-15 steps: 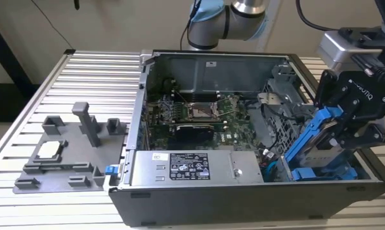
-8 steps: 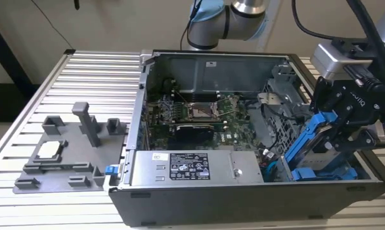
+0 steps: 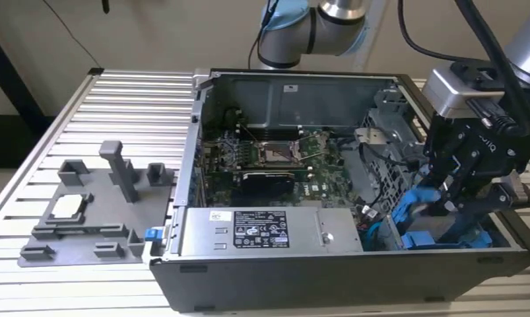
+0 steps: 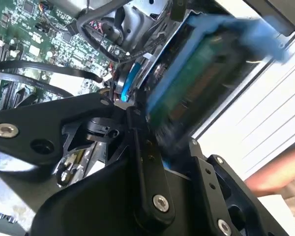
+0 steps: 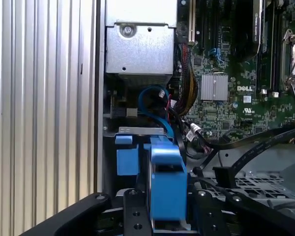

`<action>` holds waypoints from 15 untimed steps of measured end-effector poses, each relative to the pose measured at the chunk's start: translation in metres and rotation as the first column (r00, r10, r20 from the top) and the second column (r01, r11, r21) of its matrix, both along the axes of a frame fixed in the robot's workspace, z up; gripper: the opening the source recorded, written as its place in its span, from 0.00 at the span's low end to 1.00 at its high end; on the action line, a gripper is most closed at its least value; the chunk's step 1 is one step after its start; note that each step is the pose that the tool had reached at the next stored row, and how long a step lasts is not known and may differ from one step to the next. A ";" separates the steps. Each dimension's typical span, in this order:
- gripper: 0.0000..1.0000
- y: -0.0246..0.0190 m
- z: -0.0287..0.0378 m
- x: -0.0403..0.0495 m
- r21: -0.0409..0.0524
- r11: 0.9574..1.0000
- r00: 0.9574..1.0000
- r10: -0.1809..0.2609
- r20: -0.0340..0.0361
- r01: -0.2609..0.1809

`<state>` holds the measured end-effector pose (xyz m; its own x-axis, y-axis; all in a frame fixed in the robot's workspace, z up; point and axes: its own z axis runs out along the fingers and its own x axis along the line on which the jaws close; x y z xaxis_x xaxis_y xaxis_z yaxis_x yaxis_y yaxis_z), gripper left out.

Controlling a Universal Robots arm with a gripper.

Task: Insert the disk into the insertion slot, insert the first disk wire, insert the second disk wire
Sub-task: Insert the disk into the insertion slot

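Hand [image 3: 457, 201] clamped on the disk [image 3: 420, 200], low in the case corner.
In the first wrist view the blue carrier sits edge-on between the fingers [image 5: 135, 216], with ribbed desk [image 5: 39, 98] on one side and motherboard [image 5: 226, 98] on the other. The second wrist view catches its green board face. It's tight in there: power-supply box [image 3: 269, 231] near, case wall [image 3: 520, 231] just beside.

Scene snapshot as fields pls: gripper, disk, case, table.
gripper: shut on disk, reaching into case at the exterior view's right
disk: held on edge, blue carrier showing
case: open, motherboard and power supply exposed
table: slatted; grey tray at the exterior view's left of case
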<state>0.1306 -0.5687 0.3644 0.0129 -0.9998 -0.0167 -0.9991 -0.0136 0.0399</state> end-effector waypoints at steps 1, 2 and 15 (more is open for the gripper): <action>0.40 0.0000 0.0011 0.0000 0.000 1.000 1.000 0.000 0.000 0.000; 0.40 0.0000 0.0035 -0.0001 0.000 1.000 1.000 0.000 0.000 0.000; 0.40 0.0007 0.0164 0.0040 0.003 1.000 0.997 0.025 0.072 -0.025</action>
<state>0.1346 -0.5680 0.3807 0.0390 -0.9991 -0.0185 -0.9987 -0.0384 -0.0320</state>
